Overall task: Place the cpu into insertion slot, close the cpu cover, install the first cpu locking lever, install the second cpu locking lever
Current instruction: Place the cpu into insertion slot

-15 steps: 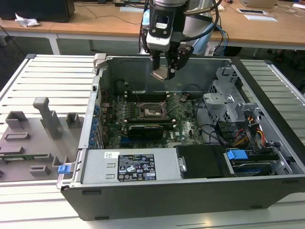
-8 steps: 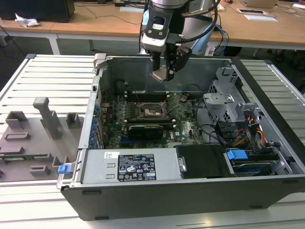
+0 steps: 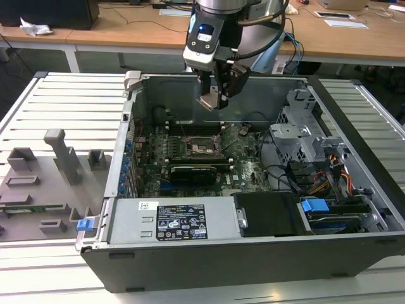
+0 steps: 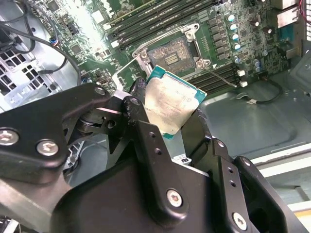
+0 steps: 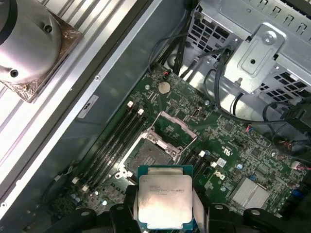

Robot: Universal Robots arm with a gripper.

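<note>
**A:** We see the computer case (image 3: 209, 266) open, its green motherboard (image 3: 243, 166) exposed, the insertion slot (image 3: 204, 147) bare and the cpu cover (image 5: 178, 124) tipped up. Where is the cpu?

**B:** The cpu (image 5: 164, 199) hangs over the board, near the slot and clear of it, clenched by its edges in the pincer (image 3: 214, 96). We judge two hazards: a chip set down tilted or turned could bend the pins, and a slack grasp could drop it onto the board.

**A:** And the setting?

**B:** Wooden worktops (image 3: 126, 28) line the room behind. The case rests on a pale ribbed worktop (image 3: 69, 101), beside grey fixture blocks (image 3: 63, 155).
</note>
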